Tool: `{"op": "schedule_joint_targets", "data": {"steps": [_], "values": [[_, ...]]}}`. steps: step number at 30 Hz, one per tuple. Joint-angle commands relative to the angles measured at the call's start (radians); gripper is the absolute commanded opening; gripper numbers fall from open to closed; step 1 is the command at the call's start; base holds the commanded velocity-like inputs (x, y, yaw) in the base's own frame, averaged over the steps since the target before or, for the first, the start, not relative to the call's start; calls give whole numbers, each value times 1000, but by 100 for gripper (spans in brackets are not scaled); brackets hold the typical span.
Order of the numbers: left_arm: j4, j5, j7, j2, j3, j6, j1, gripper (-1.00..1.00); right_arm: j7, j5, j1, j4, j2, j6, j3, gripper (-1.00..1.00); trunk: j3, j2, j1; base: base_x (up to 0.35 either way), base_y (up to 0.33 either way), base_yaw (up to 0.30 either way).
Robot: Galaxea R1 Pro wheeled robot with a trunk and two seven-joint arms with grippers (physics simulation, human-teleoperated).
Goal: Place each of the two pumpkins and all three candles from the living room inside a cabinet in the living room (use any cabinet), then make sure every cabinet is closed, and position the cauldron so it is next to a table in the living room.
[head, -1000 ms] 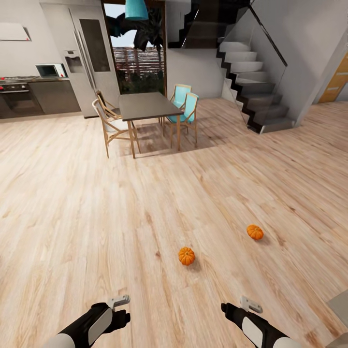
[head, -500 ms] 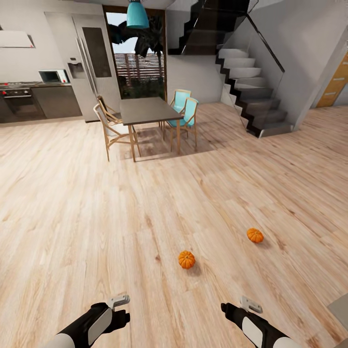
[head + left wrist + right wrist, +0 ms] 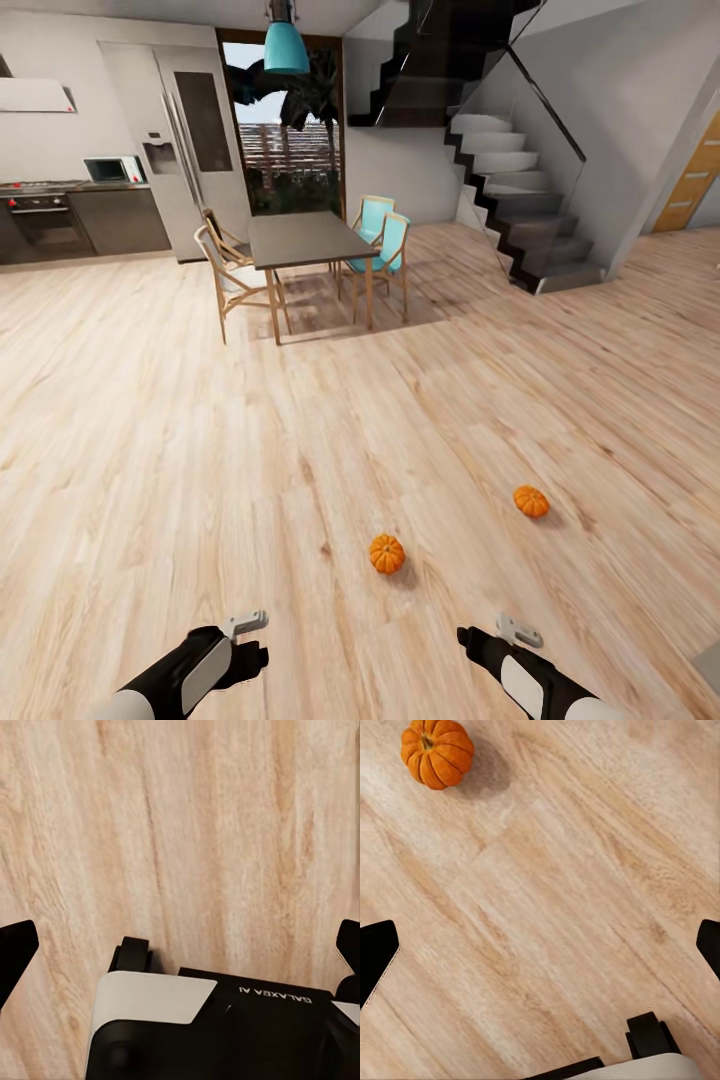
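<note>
Flooring (image 3: pixel 200 450) of pale wood planks is carrying both pumpkins: the nearer pumpkin (image 3: pixel 386 553) is lying ahead between the two arms, the farther pumpkin (image 3: pixel 531 501) well apart to its right. Risk assessment: both are round and free-standing, so a descending finger is likely to nudge one and send it rolling. The left gripper (image 3: pixel 180 945) and right gripper (image 3: pixel 540 945) are both hanging spread wide and empty above bare planks. Compared with a second ago, both pumpkins are sitting lower in the head view, because the camera is moving.
</note>
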Motion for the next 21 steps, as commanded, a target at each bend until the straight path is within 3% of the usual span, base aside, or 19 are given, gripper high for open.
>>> {"op": "schedule_joint_targets", "data": {"steps": [1, 21], "values": [[-3, 11, 9, 1, -8, 3, 0, 100, -4, -8, 0, -2, -1, 4, 8, 100, 1, -1, 0, 224, 0, 0], [-3, 11, 9, 4, -8, 3, 0, 100, -4, -6, 0, -2, -2, 4, 8, 100, 34, -1, 0, 293, -16, 1]]}}
